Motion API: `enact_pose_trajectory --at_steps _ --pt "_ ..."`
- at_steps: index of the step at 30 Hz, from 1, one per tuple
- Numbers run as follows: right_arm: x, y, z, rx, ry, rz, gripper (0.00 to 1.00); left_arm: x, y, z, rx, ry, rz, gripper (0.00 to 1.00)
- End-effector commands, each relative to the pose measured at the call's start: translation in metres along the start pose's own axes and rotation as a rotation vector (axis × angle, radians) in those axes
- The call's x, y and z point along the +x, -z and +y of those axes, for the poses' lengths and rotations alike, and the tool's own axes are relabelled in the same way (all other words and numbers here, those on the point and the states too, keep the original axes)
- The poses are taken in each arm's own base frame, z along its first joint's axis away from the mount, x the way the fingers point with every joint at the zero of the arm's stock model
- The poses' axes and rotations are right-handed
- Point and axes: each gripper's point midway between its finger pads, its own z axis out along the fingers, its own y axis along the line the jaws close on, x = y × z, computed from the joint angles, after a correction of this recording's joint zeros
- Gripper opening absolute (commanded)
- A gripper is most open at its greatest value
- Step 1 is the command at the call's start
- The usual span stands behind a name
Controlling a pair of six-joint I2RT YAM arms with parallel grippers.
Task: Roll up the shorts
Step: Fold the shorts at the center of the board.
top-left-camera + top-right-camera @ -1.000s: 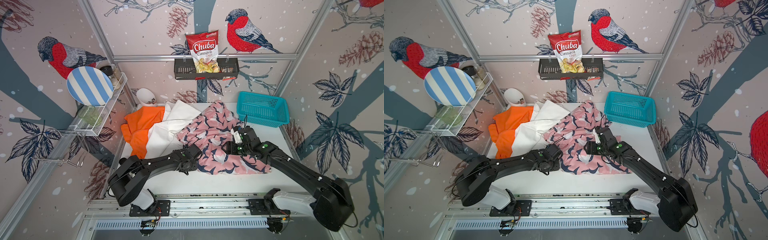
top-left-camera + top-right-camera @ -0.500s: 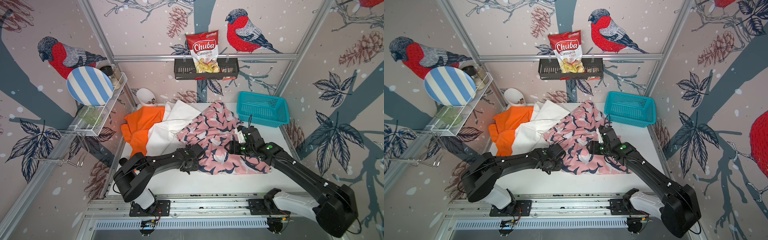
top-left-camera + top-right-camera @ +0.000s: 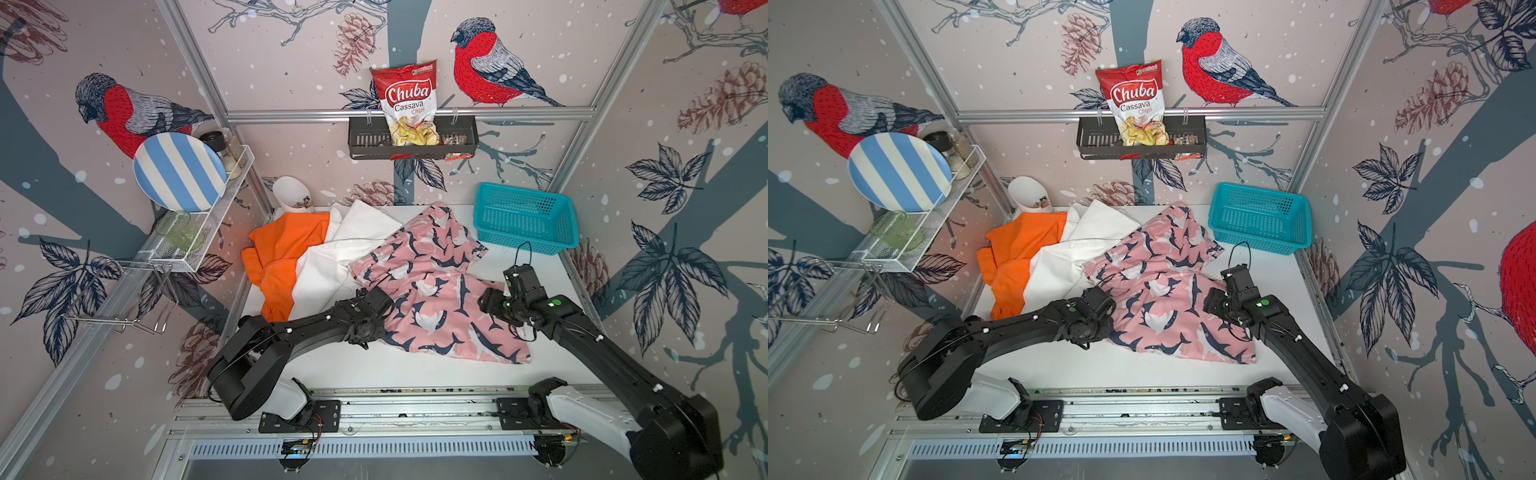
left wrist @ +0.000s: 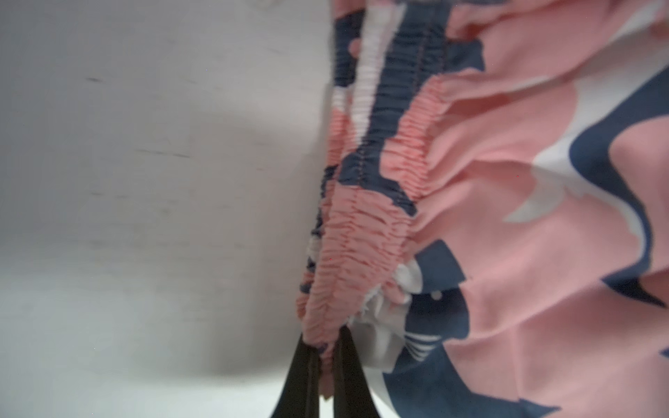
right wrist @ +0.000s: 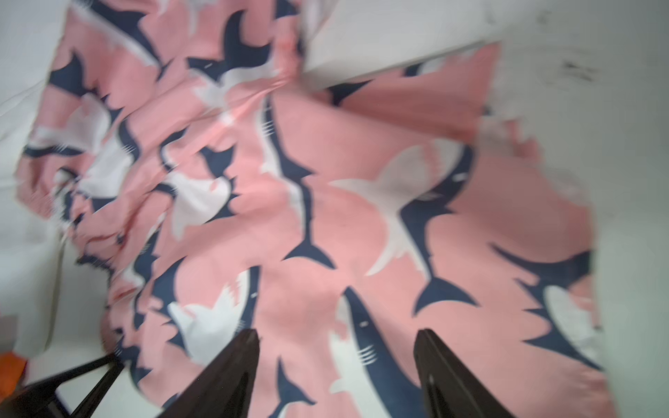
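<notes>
Left wrist view: left claw [image 4: 325,343] clamped on gathered waistband [image 4: 362,235] of pink shark-print shorts [image 4: 525,163].
Right wrist view: right claw [image 5: 336,336] held apart over same shorts.
Location: pink pair spread on surface [image 3: 415,370]; white shorts [image 3: 332,257], orange shorts [image 3: 282,253] heaped beside.
Progress: nothing rolled yet; all three left.

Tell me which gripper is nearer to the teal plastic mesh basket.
Right. The right gripper hangs open over the pink shark-print shorts on the side toward the teal basket; the left gripper is shut on their gathered waistband, across the cloth, farther away.
</notes>
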Motion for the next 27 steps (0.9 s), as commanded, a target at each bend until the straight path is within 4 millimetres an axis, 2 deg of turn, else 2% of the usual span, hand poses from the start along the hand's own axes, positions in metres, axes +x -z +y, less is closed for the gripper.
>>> enact_pose_trajectory --at_steps 1,4,9,15,18,22,24,27 --pt "0.017 0.004 -0.041 0.118 -0.149 0.012 0.74 -0.005 0.001 0.029 -0.034 0.051 -0.015 0.0" --pt "0.035 0.006 -0.054 0.125 -0.243 0.037 0.74 -0.015 0.001 0.033 -0.002 0.067 -0.022 0.0" --pt "0.084 0.008 -0.069 0.193 -0.386 0.191 0.71 -0.018 -0.007 0.029 0.025 0.058 -0.012 0.0" --pt "0.111 0.021 -0.069 0.261 -0.462 0.297 0.67 -0.016 -0.017 0.024 0.049 0.051 0.002 0.0" --pt "0.125 0.021 -0.06 0.245 -0.495 0.355 0.66 -0.019 -0.017 0.025 0.05 0.054 -0.012 0.0" --pt "0.135 0.0 -0.044 0.188 -0.498 0.381 0.64 -0.022 -0.02 0.029 0.061 0.079 -0.023 0.0" --pt "0.128 -0.017 -0.038 0.168 -0.469 0.368 0.64 -0.022 -0.023 0.031 0.059 0.082 -0.014 0.0" --pt "0.115 -0.038 -0.039 0.195 -0.444 0.337 0.63 -0.024 -0.024 0.034 0.06 0.091 -0.014 0.0"
